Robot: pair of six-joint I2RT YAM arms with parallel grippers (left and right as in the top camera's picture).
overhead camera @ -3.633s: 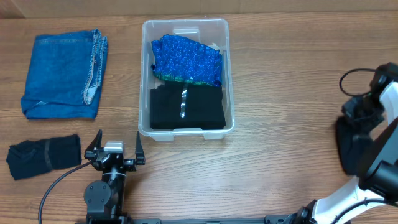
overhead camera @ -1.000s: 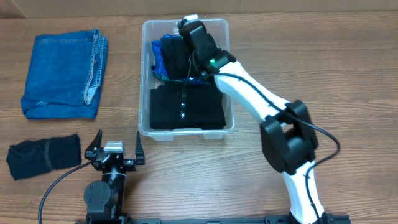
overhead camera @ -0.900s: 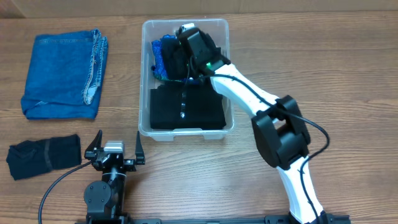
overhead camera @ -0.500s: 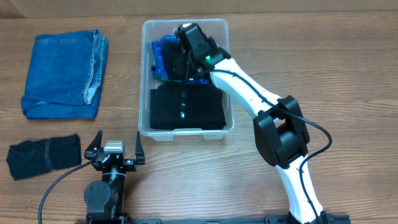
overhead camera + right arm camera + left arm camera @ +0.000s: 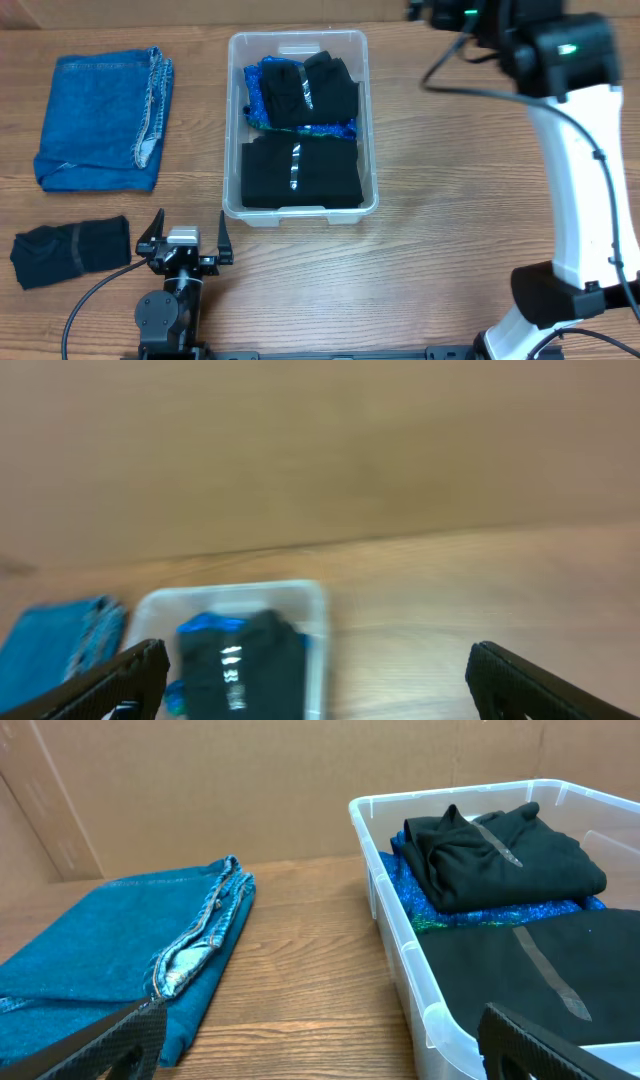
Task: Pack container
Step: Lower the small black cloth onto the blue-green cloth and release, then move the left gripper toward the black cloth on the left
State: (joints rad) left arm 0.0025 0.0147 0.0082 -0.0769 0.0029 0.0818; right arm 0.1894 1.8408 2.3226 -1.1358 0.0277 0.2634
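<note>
The clear container [image 5: 371, 130] stands mid-table, holding a folded black garment [image 5: 300, 175] at its near end. A blue patterned garment [image 5: 255, 100] fills the far end, with a second black garment [image 5: 310, 90] lying loose on top of it. My right arm [image 5: 565, 60] is raised high at the back right, away from the container. In the blurred right wrist view my right gripper [image 5: 320, 685] is open and empty, the container [image 5: 318, 595] far below. My left gripper [image 5: 189, 226] rests open and empty in front of the container [image 5: 400, 935].
Folded blue jeans [image 5: 105, 120] lie at the back left, also seen as jeans [image 5: 130, 940] in the left wrist view. A dark rolled garment [image 5: 70, 250] lies at the front left beside my left arm. A cardboard wall [image 5: 250, 790] closes the far side.
My right gripper opened, left the black garment on the blue one in the container, and swung up and away to the back right. The left arm stayed still.
</note>
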